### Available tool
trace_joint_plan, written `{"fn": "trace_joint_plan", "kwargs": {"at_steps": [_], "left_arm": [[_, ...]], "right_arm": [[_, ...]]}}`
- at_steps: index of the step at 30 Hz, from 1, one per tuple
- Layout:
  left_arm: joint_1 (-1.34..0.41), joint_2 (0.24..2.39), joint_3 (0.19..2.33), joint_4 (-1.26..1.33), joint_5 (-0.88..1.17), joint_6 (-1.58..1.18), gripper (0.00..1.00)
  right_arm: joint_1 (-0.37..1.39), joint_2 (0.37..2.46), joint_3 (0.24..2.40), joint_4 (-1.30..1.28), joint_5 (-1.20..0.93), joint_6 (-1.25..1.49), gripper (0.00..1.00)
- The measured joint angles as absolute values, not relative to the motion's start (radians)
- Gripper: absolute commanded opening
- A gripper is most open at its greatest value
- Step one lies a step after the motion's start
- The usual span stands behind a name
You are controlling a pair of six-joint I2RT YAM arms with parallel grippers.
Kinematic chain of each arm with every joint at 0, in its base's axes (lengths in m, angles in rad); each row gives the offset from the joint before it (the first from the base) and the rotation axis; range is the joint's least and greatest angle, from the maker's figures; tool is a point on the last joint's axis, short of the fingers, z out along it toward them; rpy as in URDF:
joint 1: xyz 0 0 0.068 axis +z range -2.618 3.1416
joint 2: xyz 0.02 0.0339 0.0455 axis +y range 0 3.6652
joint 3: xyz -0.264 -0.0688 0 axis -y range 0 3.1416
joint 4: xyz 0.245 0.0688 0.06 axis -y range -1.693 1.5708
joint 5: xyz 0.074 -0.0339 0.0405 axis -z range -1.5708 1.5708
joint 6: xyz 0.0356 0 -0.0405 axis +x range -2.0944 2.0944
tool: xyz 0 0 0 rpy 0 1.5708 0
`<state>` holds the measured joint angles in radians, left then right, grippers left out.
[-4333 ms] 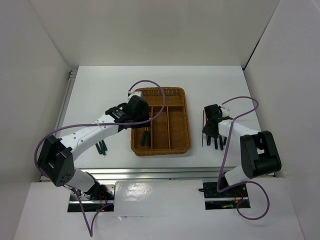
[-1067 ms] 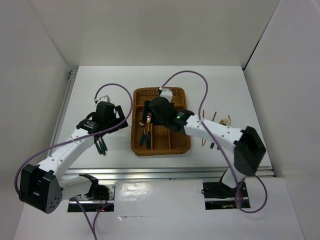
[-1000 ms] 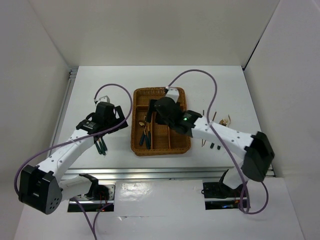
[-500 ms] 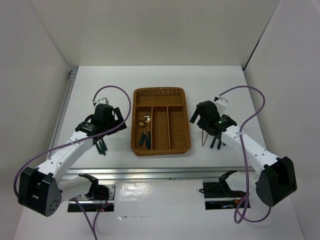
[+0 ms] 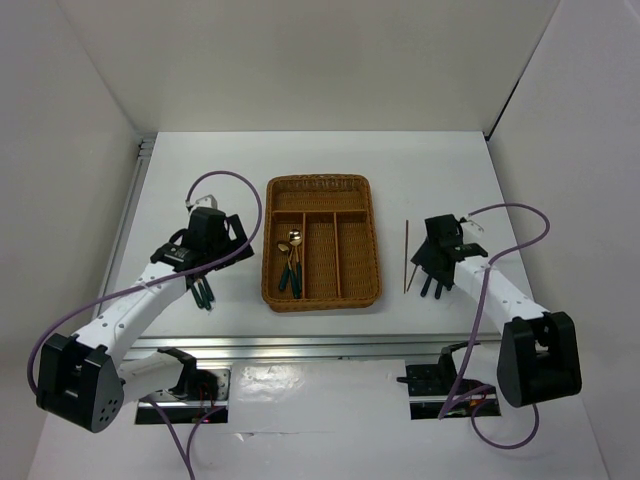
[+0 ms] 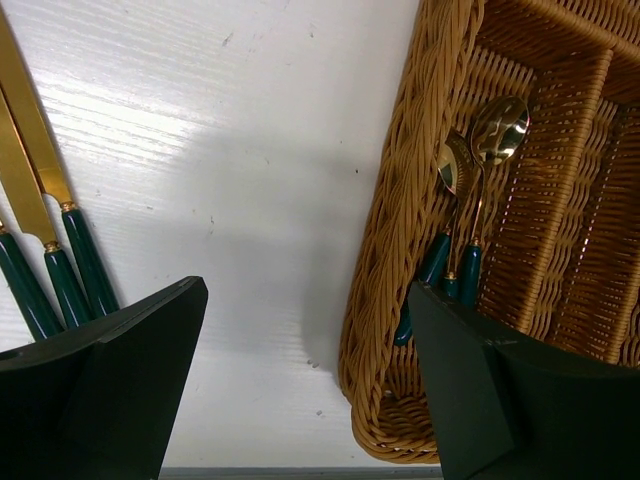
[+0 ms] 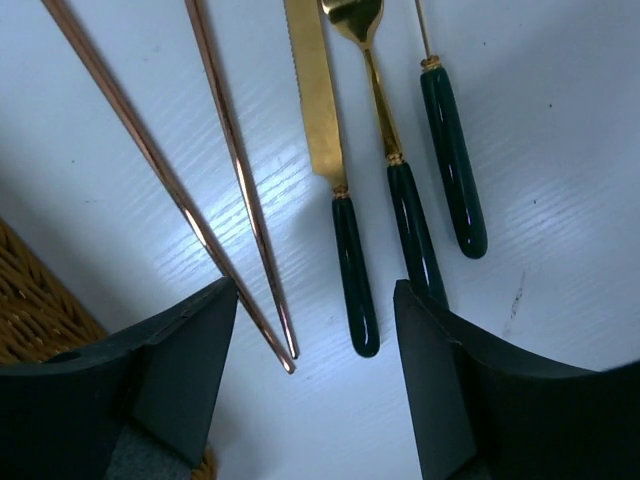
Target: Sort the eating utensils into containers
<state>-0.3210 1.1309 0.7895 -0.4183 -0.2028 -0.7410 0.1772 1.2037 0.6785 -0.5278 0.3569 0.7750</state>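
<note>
The brown wicker tray (image 5: 322, 290) sits mid-table, with three gold spoons on green handles (image 5: 293, 262) in its left long slot; they also show in the left wrist view (image 6: 478, 180). My left gripper (image 5: 222, 244) is open and empty, hovering between the tray's left wall (image 6: 400, 250) and several knives (image 6: 40, 210) on the table. My right gripper (image 5: 434, 262) is open and empty above two chopsticks (image 7: 200, 190), a knife (image 7: 325, 150), a fork (image 7: 390, 150) and one more green-handled utensil (image 7: 452, 170), its head out of frame.
Knives lie left of the tray in the top view (image 5: 203, 292). A chopstick (image 5: 407, 257) lies between the tray and the right gripper. Purple cables loop over both arms. White walls enclose the table, and a metal rail runs along the near edge.
My right arm left a spoon in the tray's left slot, swung back right and now hovers over the utensils right of the tray. The left arm has moved left, away from the tray.
</note>
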Motion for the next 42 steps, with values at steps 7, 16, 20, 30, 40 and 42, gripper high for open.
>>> {"fn": "trace_joint_plan", "kwargs": {"at_steps": [7, 16, 20, 30, 40, 42], "left_arm": [[-0.321, 1.133, 0.789, -0.417, -0.195, -0.741, 0.97], [-0.312, 1.145, 0.789, -0.415, -0.189, -0.741, 0.97], [-0.310, 1.150, 0.789, -0.415, -0.188, -0.741, 0.97], [-0.310, 1.157, 0.789, -0.414, -0.188, -0.741, 0.97], [-0.310, 1.162, 0.789, -0.412, -0.187, -0.740, 0.97], [-0.310, 1.162, 0.789, -0.411, -0.184, -0.740, 0.97]], "right_arm": [[0.100, 1.221, 0.624, -0.455, 0.259, 0.725, 0.62], [0.097, 1.305, 0.615, -0.401, 0.212, 0.704, 0.56], [0.097, 1.338, 0.621, -0.401, 0.210, 0.706, 0.53], [0.097, 1.371, 0.642, -0.401, 0.216, 0.709, 0.38], [0.097, 1.399, 0.662, -0.402, 0.220, 0.708, 0.14], [0.097, 1.412, 0.674, -0.406, 0.220, 0.708, 0.10]]}}
